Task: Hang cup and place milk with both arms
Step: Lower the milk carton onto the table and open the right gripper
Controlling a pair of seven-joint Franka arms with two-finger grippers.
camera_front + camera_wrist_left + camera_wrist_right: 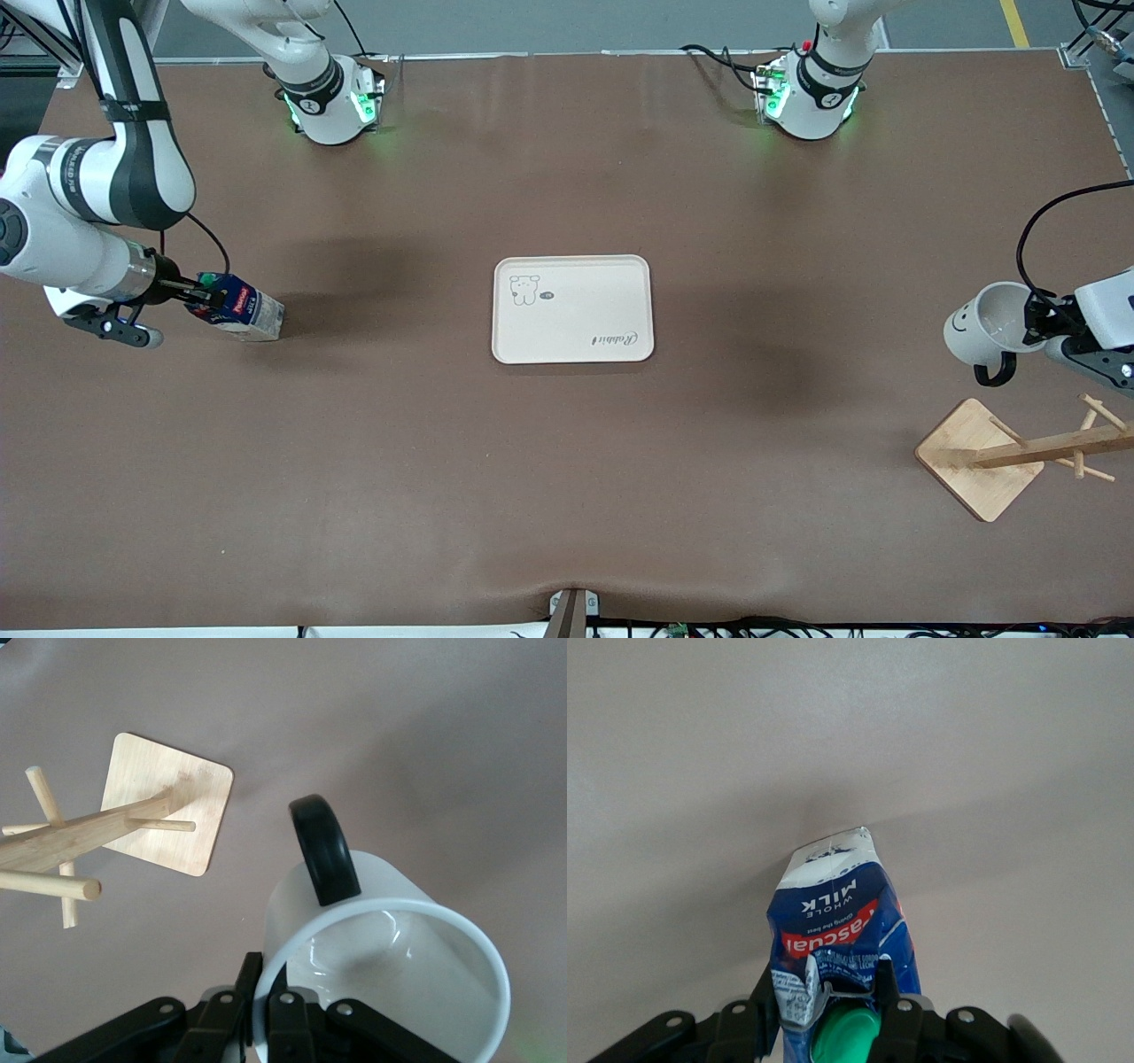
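Front view: both picked up, neither delivered; left gripper (1035, 326) clamped on cup (985, 328) rim above rack (1019, 456) (unhung), right gripper (197, 297) around milk (237, 307), tray (572, 308) bare

Even, bright overhead light falls on the brown table (567, 496), with soft shadows and faint glare; all views stay sharp.

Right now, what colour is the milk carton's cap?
Green, on the milk carton's cap; the right wrist view shows it best.
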